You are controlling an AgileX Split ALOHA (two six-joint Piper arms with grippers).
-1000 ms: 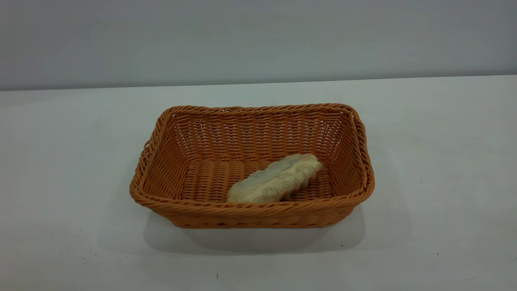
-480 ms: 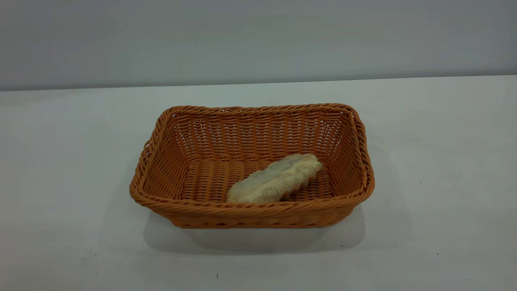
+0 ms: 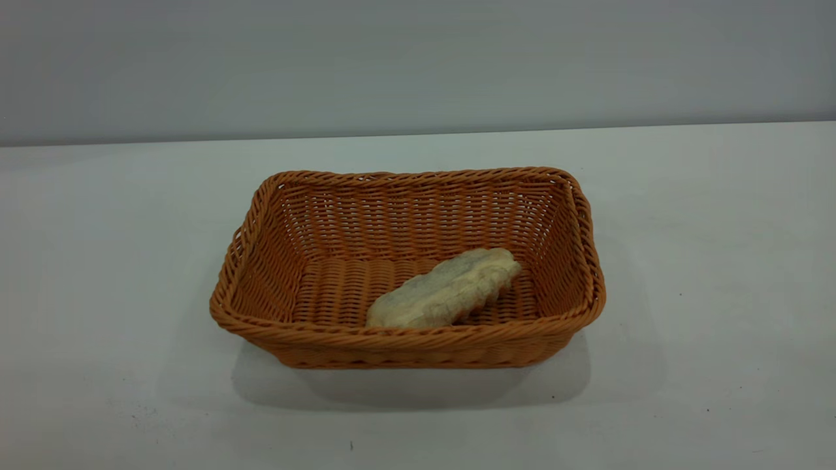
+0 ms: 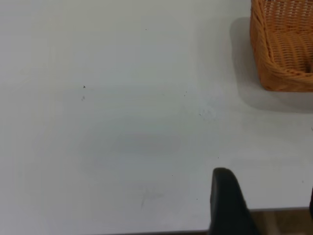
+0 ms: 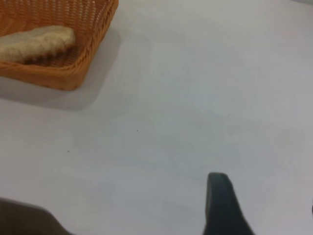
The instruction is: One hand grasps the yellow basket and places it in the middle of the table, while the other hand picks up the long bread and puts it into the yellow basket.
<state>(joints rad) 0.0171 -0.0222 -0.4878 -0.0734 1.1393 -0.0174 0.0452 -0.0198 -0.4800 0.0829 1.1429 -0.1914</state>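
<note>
The yellow basket (image 3: pixel 405 336) stands in the middle of the white table (image 3: pixel 692 274). The long bread (image 3: pixel 450 287) lies inside it, towards its right front, pale rough underside up. Neither arm shows in the exterior view. In the left wrist view my left gripper (image 4: pixel 267 186) is open and empty over the table near its edge, well away from a corner of the basket (image 4: pixel 279 58). In the right wrist view my right gripper (image 5: pixel 265 193) is open and empty above bare table, away from the basket (image 5: pixel 54 76) and the bread (image 5: pixel 36 43).
A plain grey wall stands behind the table. The table's edge (image 4: pixel 146 231) runs close to the left gripper. A few tiny dark specks (image 3: pixel 351 446) mark the tabletop.
</note>
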